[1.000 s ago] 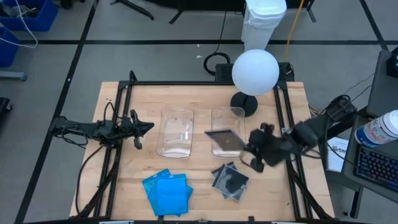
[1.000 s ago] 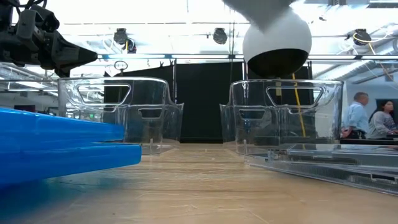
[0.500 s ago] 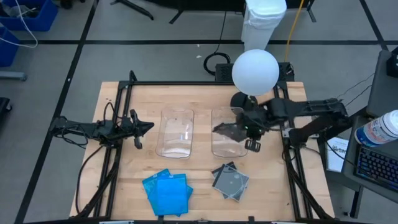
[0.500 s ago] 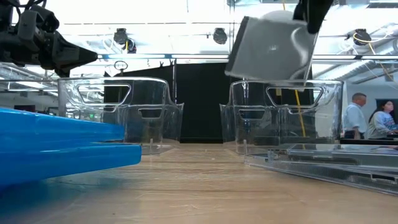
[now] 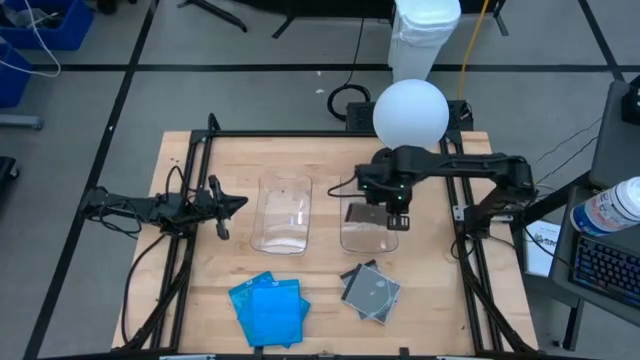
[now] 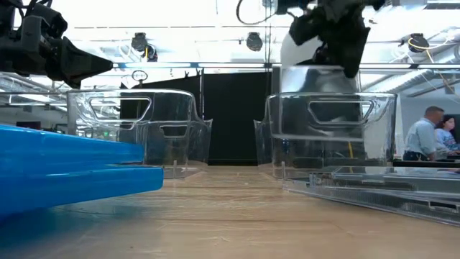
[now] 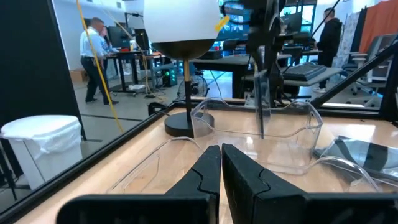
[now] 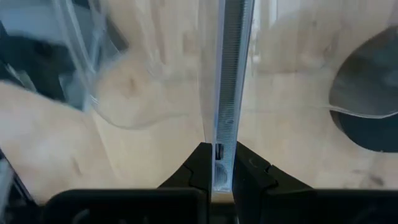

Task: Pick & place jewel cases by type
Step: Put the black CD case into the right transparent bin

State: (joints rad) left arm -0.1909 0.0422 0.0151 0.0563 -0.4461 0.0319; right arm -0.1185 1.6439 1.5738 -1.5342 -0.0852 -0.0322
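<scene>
Your right arm has come lower within the last second and now hangs over the right-hand clear rectangular plastic bin (image 5: 366, 215). Half a second ago the case it carries lay tilted and broadside above that bin; now it hangs on edge, straight down into the bin's mouth. I judge the lowering and the release still outstanding.

The right gripper (image 5: 392, 205) has its jaws pinched tight on the thin clear/dark grey square plastic jewel case (image 8: 225, 93), held by one edge. The left gripper (image 5: 222, 208) has not moved, parked beside the left-hand clear bin (image 5: 283, 212) with its jaws pressed together on nothing.

Count, largest to smallest:
- Bins: two. Neither holds a case yet.
- Bright blue square jewel cases (image 5: 268, 306): a fanned stack at the front left, at least two, exact number not readable.
- Clear/dark grey cases with a round disc, on the table (image 5: 371, 292): a small overlapped pile at the front right, apparently two.
- Cases in hand: one.

Blue stack untouched; sorting is at an early stage.
</scene>
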